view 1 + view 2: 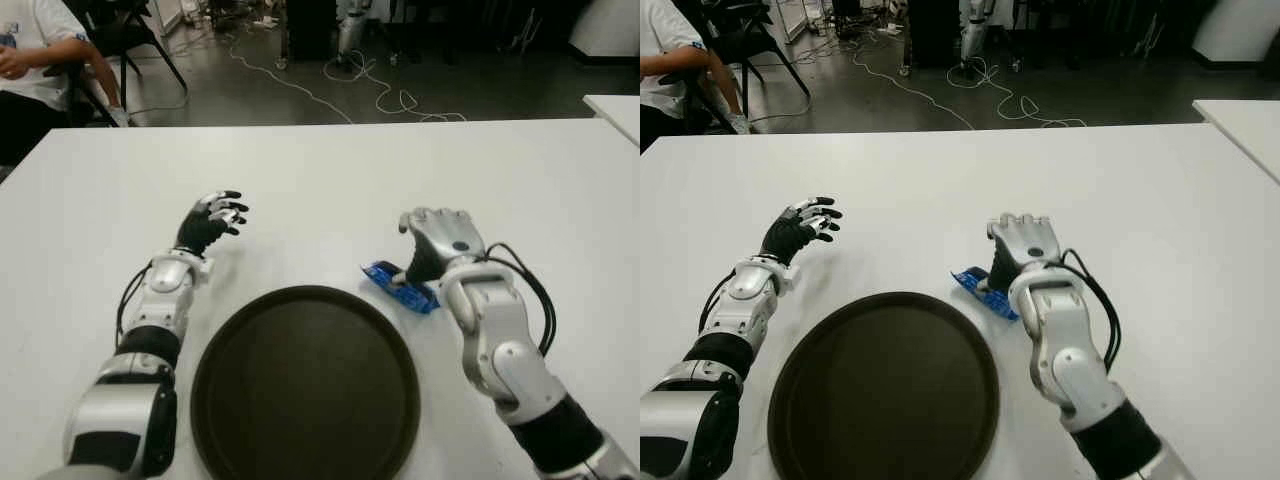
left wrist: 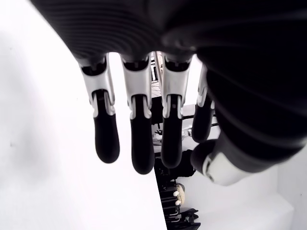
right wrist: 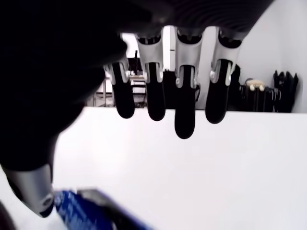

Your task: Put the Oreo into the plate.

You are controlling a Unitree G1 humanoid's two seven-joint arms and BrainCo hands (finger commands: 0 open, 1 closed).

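Note:
The Oreo is a blue pack lying flat on the white table, just off the right far rim of the dark round plate. My right hand hovers at the pack's right end. In the right wrist view its fingers hang straight and spread, and the thumb tip sits at the edge of the Oreo without gripping it. My left hand shows left of the plate, its fingers extended and holding nothing. The plate has nothing in it.
A seated person is beyond the table's far left corner. A second white table juts in at the far right. Cables lie on the floor behind.

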